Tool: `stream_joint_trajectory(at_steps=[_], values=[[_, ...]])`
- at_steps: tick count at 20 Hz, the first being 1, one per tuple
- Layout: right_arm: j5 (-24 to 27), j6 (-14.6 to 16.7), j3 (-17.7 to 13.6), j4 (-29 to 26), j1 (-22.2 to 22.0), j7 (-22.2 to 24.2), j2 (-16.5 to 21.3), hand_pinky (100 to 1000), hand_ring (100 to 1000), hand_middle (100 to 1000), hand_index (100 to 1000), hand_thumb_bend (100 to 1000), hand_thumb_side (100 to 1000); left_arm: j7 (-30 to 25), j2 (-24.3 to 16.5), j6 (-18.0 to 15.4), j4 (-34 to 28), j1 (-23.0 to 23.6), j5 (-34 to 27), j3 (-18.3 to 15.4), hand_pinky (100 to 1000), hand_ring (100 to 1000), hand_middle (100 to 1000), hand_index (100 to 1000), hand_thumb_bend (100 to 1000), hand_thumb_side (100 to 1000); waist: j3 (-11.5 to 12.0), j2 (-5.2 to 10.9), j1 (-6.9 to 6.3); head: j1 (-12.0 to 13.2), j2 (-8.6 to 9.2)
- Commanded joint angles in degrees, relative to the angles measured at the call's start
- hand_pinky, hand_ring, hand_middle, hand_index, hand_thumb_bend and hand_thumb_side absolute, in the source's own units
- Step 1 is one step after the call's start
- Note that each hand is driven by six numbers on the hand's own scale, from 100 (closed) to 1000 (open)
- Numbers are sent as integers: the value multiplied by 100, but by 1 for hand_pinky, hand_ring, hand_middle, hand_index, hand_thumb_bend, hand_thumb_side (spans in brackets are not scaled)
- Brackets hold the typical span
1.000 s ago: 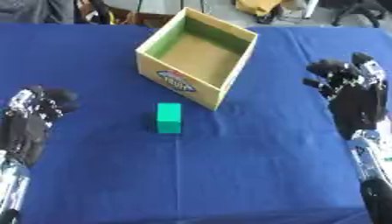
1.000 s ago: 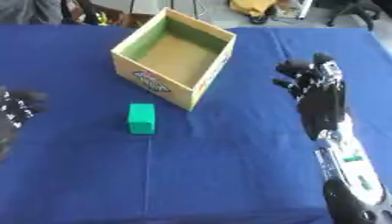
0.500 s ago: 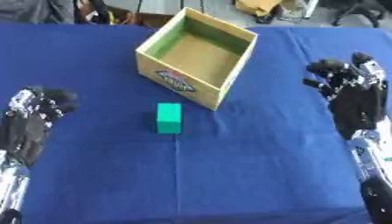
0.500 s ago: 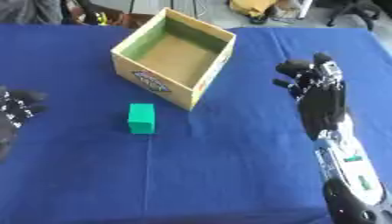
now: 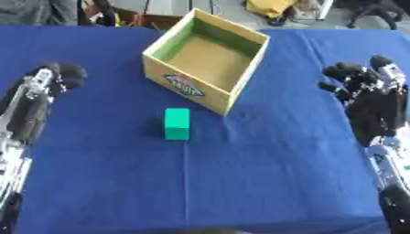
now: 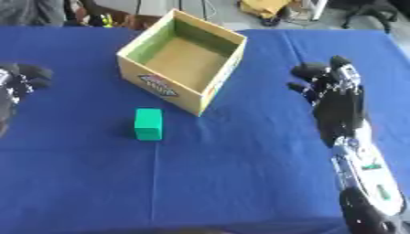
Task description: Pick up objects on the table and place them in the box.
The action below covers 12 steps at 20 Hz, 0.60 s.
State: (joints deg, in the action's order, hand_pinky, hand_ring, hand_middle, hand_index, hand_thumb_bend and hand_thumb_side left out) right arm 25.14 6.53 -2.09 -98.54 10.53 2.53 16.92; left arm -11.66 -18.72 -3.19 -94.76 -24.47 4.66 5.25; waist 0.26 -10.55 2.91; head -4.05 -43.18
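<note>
A small green block [image 5: 177, 123] lies on the blue tablecloth [image 5: 240, 173], just in front of the open cardboard box [image 5: 207, 58], which is empty inside. My left hand [image 5: 36, 103] hovers at the table's left side, well to the left of the block, fingers relaxed and holding nothing. At the right side my right hand [image 6: 335, 98] stands upright with its fingers loosely bent, far from both block and box.
The blue cloth covers the whole table. Beyond the far edge are chair legs, a yellow object and dark clutter on the floor. The box sits askew, one corner pointing toward me.
</note>
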Motion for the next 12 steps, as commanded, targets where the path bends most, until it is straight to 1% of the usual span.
stream_joint_trajectory(at_steps=[1, 2, 3, 6, 7, 9, 12], values=[[48, 12, -15, -124, 30, 24, 143, 772, 836, 675, 690, 100, 943, 2, -84, -168, 24, -296, 879, 223, 800, 816, 622, 713, 465, 802, -20, 104, -5, 36, 18], [51, 11, -8, -127, 31, 29, 142, 772, 836, 675, 690, 100, 945, -26, -61, -218, 89, -417, 1185, 317, 790, 810, 627, 731, 529, 738, -38, 108, 2, 47, 16], [54, 11, -4, -131, 32, 33, 142, 772, 836, 675, 690, 100, 941, -59, -24, -268, 167, -521, 1492, 402, 787, 806, 632, 742, 562, 719, -51, 110, 8, 56, 15], [66, 14, 3, -144, 33, 41, 144, 772, 836, 675, 690, 100, 939, -232, 110, -470, 470, -779, 2372, 665, 781, 802, 636, 754, 603, 702, -90, 119, 24, 83, 13], [70, 15, 4, -146, 32, 41, 145, 772, 836, 675, 690, 100, 938, -288, 158, -549, 583, -845, 2618, 739, 776, 798, 638, 764, 637, 692, -100, 122, 29, 91, 13], [78, 14, 9, -149, 34, 45, 143, 772, 836, 675, 690, 100, 939, -440, 271, -732, 841, -983, 3125, 910, 770, 793, 639, 775, 672, 676, -122, 128, 37, 109, 13], [86, 11, 18, -150, 36, 52, 136, 772, 836, 675, 690, 100, 938, -522, 450, -1001, 1202, -1121, 3793, 1046, 764, 788, 639, 782, 723, 649, -147, 135, 48, 122, 12]])
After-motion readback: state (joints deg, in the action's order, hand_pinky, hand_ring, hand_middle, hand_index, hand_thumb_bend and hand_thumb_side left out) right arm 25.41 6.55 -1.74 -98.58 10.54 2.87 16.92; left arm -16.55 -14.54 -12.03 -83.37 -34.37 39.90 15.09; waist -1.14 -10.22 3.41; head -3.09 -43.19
